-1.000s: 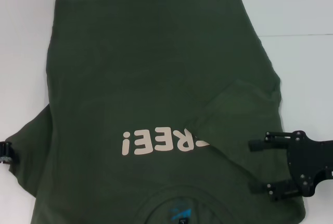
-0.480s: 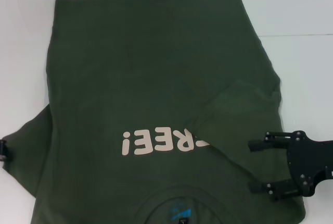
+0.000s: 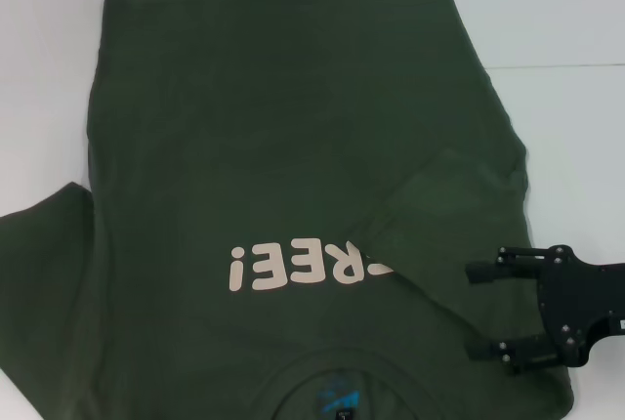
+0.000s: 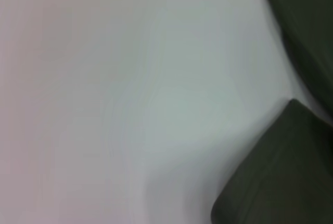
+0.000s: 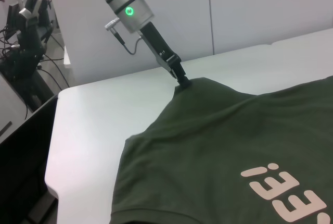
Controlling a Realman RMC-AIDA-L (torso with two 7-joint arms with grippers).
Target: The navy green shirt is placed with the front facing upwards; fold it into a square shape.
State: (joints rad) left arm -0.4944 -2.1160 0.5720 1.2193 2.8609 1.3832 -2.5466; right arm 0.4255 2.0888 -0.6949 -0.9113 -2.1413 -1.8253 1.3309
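1. The shirt (image 3: 293,166) lies spread front-up on the white table (image 3: 566,20), collar nearest the robot, pale letters (image 3: 308,266) across the chest; its right sleeve (image 3: 444,205) is folded in over the body, while the left sleeve (image 3: 44,264) lies out flat on the table.
2. We judge the step in hand to be folding that left sleeve inward to match the other side.
3. In the right wrist view the left gripper (image 5: 183,81) has its tip at the outer edge of the left sleeve (image 5: 197,86), the cloth peaked up to it; we read it as pinched shut on the shirt, though the fingers themselves are small there; the head view does not show this gripper.
4. The right gripper (image 3: 483,311) hovers over the shirt's right shoulder with its fingers spread and nothing between them.
5. To do the fold well, we lift the sleeve only enough to clear the body; carry it straight across toward the letters; lay it flat so the left edge runs straight from hem to shoulder.
6. We let go only once the cloth rests, or it may spring back.
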